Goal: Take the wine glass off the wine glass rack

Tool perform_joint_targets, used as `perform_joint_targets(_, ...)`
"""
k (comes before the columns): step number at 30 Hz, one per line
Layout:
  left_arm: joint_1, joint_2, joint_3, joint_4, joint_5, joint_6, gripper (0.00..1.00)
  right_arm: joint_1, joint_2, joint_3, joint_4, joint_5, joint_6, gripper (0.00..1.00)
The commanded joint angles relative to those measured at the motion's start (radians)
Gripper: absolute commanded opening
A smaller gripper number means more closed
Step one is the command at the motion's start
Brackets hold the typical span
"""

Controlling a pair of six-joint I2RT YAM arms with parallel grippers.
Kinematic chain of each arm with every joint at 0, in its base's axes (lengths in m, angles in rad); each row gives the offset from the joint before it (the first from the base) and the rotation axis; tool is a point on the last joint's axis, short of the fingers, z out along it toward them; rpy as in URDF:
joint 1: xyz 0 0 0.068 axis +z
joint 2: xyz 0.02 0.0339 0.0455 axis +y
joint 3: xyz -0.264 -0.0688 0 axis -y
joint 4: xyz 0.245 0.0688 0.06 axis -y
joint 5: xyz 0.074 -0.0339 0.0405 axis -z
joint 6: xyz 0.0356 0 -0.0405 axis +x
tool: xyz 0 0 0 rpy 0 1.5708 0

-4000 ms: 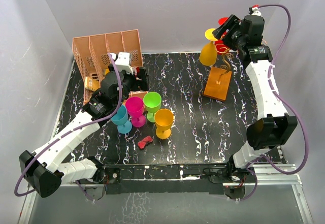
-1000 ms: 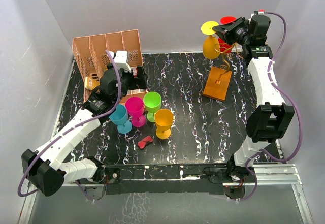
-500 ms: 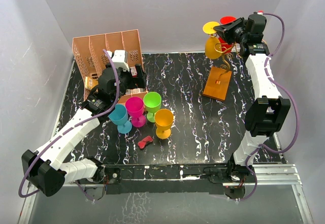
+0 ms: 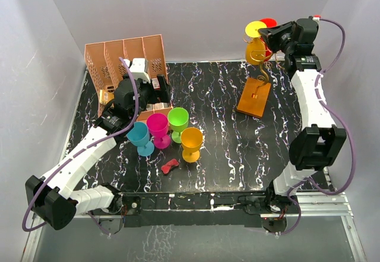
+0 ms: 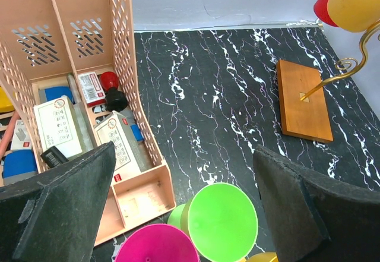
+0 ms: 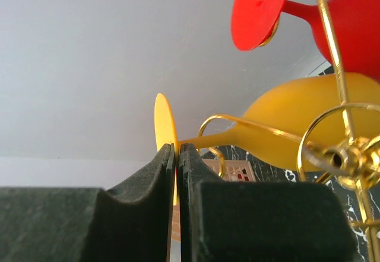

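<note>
The gold wire wine glass rack (image 4: 265, 67) stands on its orange-brown wooden base (image 4: 255, 97) at the back right. A yellow wine glass (image 4: 256, 50) hangs upside down among its curled arms, and a red wine glass (image 4: 268, 23) hangs just behind it. My right gripper (image 4: 265, 34) is shut on the rim of the yellow glass's flat foot (image 6: 165, 125), its stem running through a gold curl (image 6: 237, 122). Over the cups at the left, my left gripper (image 5: 184, 214) is open and holds nothing. From there I see the base (image 5: 304, 100) far off.
A pink slotted file organiser (image 4: 126, 60) with small boxes in it stands at the back left. Blue (image 4: 140, 137), magenta (image 4: 158, 128), green (image 4: 177, 122) and orange (image 4: 192, 142) cups cluster left of centre, a small red object (image 4: 170, 166) in front of them.
My right gripper has carried the yellow glass rightward and a little up along the rack's top. The left arm has stayed nearly still.
</note>
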Motion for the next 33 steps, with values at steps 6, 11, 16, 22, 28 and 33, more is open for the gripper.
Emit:
perform_joint_targets(6,0.008,-0.009,0.027,0.014,0.021,-0.012,0.97,-0.006,-0.204,-0.153,0.090,0.045,0.039,0.08)
perform_joint_targets(11,0.008,-0.002,0.029,0.013,0.027,-0.016,0.97,-0.007,-0.233,-0.203,0.100,-0.008,0.050,0.08)
perform_joint_targets(16,0.009,-0.004,0.026,0.014,0.025,-0.017,0.97,-0.007,-0.231,-0.217,0.105,-0.039,0.054,0.08)
perform_joint_targets(22,0.008,-0.005,0.028,0.013,0.024,-0.017,0.97,-0.012,-0.249,-0.239,0.104,-0.017,0.041,0.08)
perform_joint_targets(28,0.008,-0.005,0.030,0.011,0.023,-0.018,0.97,-0.014,-0.266,-0.253,0.101,-0.053,0.049,0.08)
perform_joint_targets(33,0.009,-0.005,0.029,0.011,0.023,-0.017,0.97,-0.014,-0.289,-0.278,0.101,-0.093,0.050,0.08)
